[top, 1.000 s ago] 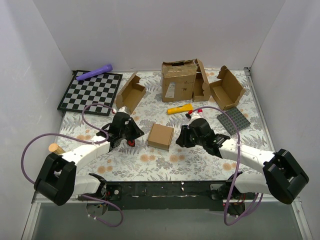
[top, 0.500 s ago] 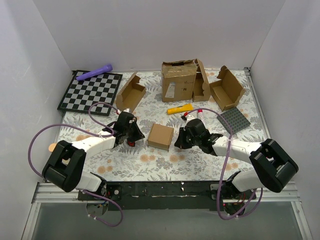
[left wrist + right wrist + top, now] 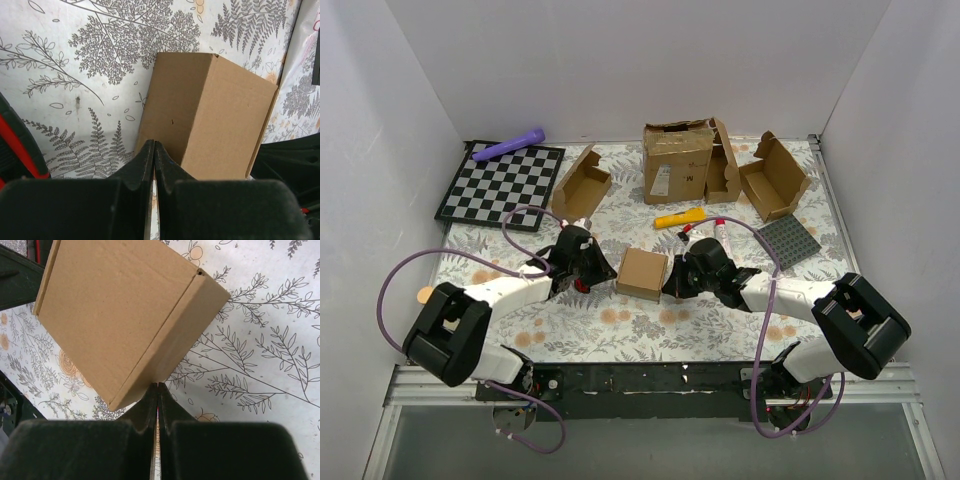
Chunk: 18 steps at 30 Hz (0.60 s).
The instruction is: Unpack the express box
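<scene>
The express box [image 3: 642,272] is a small plain brown cardboard mailer, lid down, lying flat on the floral tablecloth between my two arms. My left gripper [image 3: 605,274] is shut, its tips against the box's left side [image 3: 165,115]. My right gripper [image 3: 670,284] is shut too, its tips touching the box's right side wall [image 3: 165,355]. In the left wrist view the shut tips [image 3: 153,146] hold nothing. The right wrist view shows the same for the right tips [image 3: 158,386].
A large battered carton with a white label [image 3: 677,160] stands at the back. Open mailer boxes lie at back left [image 3: 580,185] and back right [image 3: 775,178]. Also here: a chessboard [image 3: 502,183], a purple cylinder [image 3: 510,146], a yellow tool [image 3: 680,217] and a grey studded plate [image 3: 787,240].
Both grippers have shut and moved inward. The left one came right to the box's left side, the right one came left to its right side. The box has barely moved.
</scene>
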Tool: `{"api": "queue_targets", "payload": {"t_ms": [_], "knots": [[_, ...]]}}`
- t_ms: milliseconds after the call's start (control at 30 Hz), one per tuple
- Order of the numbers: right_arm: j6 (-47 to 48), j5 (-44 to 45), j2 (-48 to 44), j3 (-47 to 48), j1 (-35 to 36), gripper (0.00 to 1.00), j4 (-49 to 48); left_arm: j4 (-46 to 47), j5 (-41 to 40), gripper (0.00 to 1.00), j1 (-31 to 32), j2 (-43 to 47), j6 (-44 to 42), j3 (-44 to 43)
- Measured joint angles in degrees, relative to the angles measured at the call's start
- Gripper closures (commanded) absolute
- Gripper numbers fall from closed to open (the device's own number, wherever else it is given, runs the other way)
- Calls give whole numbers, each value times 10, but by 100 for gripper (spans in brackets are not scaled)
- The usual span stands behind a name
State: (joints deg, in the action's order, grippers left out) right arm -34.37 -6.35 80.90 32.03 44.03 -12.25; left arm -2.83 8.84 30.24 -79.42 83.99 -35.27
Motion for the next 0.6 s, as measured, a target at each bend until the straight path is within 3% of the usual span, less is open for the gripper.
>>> {"api": "queue_targets", "payload": {"t_ms": [600], "knots": [[-2,9,-38,1,11,99,36,-1,2,100,26,107,10,39]]}}
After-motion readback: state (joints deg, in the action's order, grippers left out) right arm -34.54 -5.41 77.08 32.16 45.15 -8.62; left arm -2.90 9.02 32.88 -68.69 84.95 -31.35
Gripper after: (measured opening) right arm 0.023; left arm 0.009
